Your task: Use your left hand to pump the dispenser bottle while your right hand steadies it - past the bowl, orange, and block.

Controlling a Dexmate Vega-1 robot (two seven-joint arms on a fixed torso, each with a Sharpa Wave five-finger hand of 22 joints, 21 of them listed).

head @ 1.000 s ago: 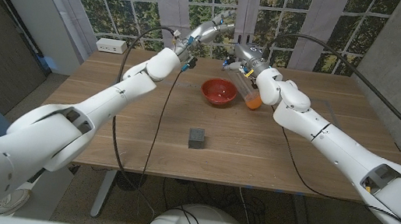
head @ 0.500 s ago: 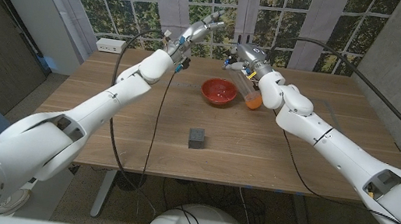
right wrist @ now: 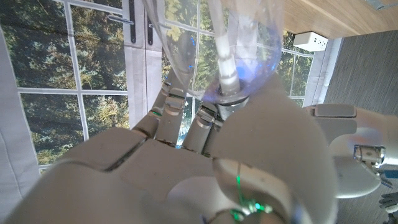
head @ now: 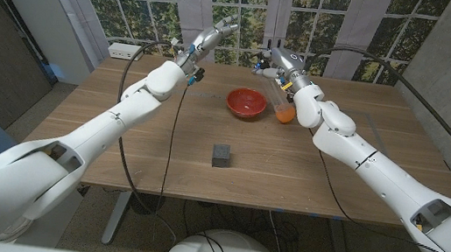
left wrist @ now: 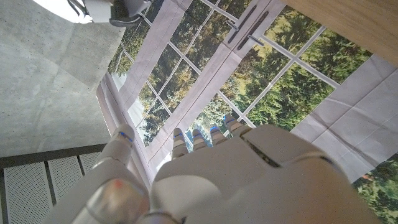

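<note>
In the right wrist view, my right hand (right wrist: 186, 155) grips a clear dispenser bottle (right wrist: 211, 50), fingers wrapped around it. In the head view this right hand (head: 280, 66) is at the table's far edge, behind the red bowl (head: 246, 103) and the orange (head: 284, 114), and partly hides the bottle. My left hand (head: 206, 42) hangs in the air to the left of the bottle, apart from it, fingers stretched out and holding nothing. In the left wrist view, the left hand (left wrist: 249, 174) points at the window. A dark block (head: 221, 155) lies mid-table.
A white power strip (head: 126, 50) lies at the table's far left corner. Black cables trail from both arms over the wooden table (head: 115, 155). Windows stand right behind the far edge.
My left hand has drawn away from the bottle, moving left and slightly lower. My right hand has kept its hold on the bottle, shifting little.
</note>
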